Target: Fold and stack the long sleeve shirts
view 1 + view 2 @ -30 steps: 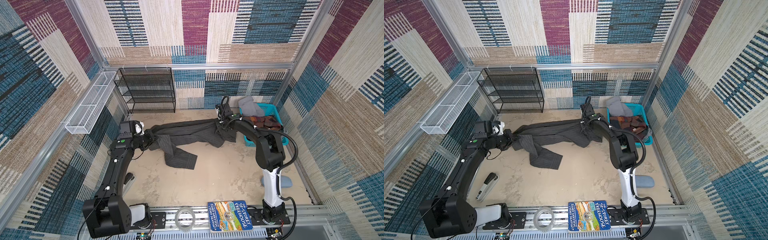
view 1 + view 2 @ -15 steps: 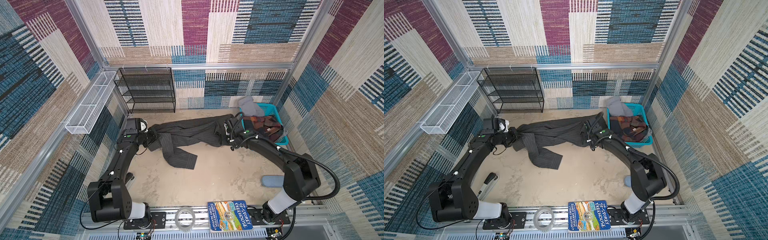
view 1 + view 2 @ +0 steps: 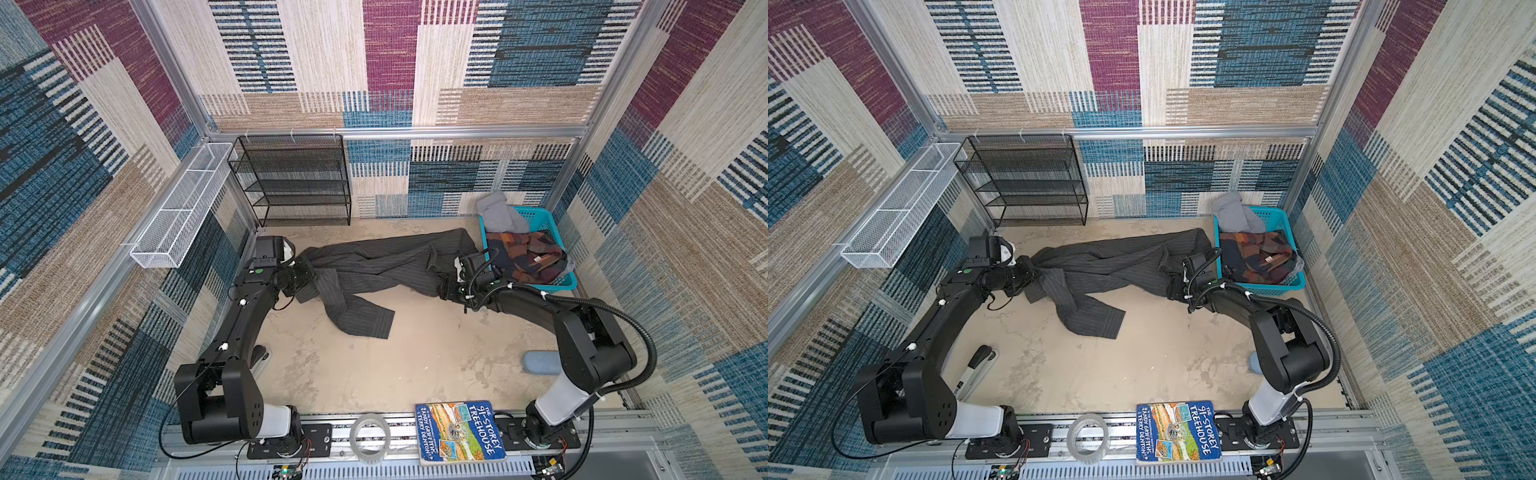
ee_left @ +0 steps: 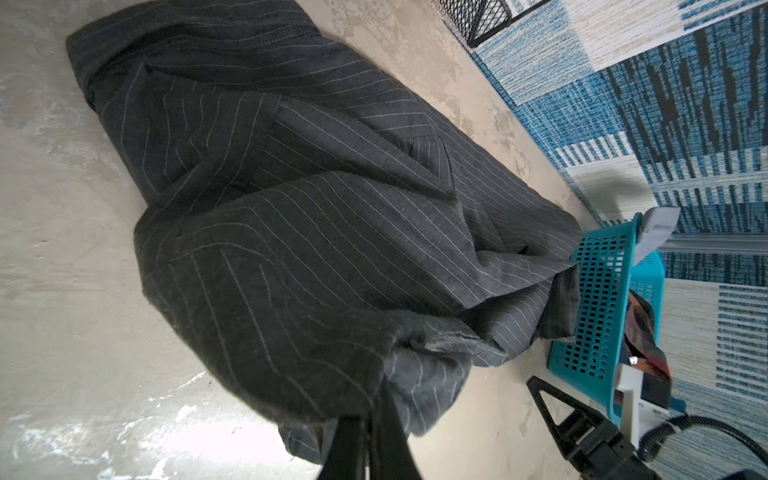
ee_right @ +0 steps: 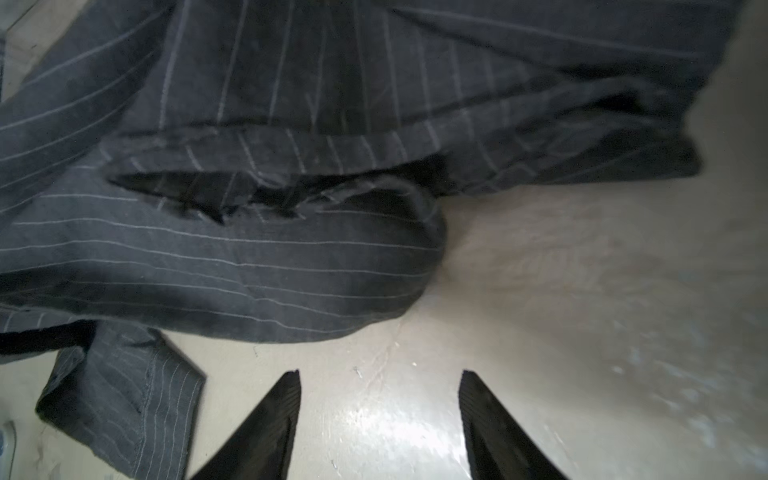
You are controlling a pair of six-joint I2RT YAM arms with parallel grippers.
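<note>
Presently the left hand (image 4: 372,415) is clenched on one end of the striped shirt (image 3: 386,266), which lies stretched across the surface (image 3: 374,374) up to the basket (image 3: 557,286), probably to anchor it, while the right hand (image 5: 379,374) gapes empty just beside the other end.

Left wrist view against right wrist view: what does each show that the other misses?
Only the left wrist: the left pincer shut on a bunched edge of the shirt, and the teal basket beside the cloth. Only the right wrist: the right pincer with open jaws, empty, over bare table. Both: the charcoal pinstriped shirt lying crumpled on the pale table.
</note>
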